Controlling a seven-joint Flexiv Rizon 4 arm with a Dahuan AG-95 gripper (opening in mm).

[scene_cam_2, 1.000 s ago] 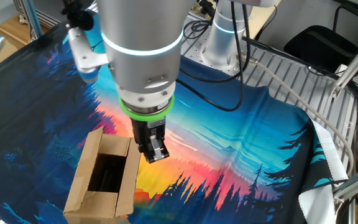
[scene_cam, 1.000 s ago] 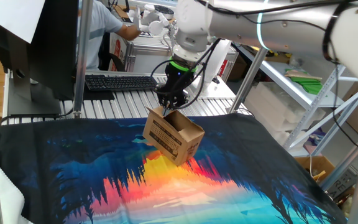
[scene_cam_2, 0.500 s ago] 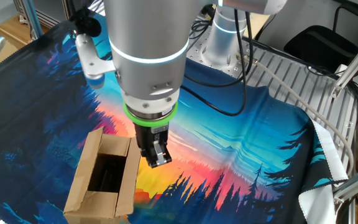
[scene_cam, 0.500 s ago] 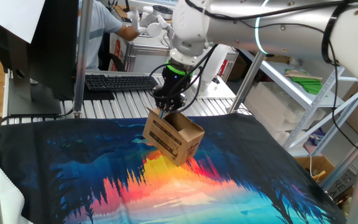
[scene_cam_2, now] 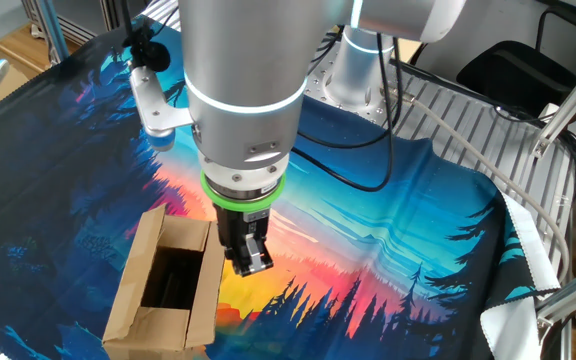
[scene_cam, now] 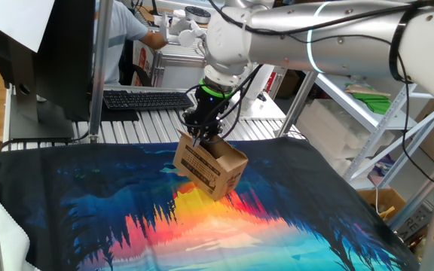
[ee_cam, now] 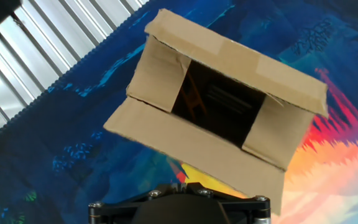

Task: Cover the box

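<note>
**Closed gripper poised beside open carton**

The box (scene_cam: 210, 166) is seen resting on a colourful printed cloth (scene_cam: 126, 218) that covers the table, its 2 long top flaps open, its 2 short ones folded inward and its dark interior exposed. Black printing is visible on 2 side walls. The gripper (scene_cam_2: 249, 256) is pointed straight down with its 2 fingers pressed together; nothing is held between them. From the other fixed view it is placed just beside the box's long flap. Whether the flap is touched cannot be told. A keyboard (scene_cam: 148, 98) is seen on the slatted surface behind.
</note>
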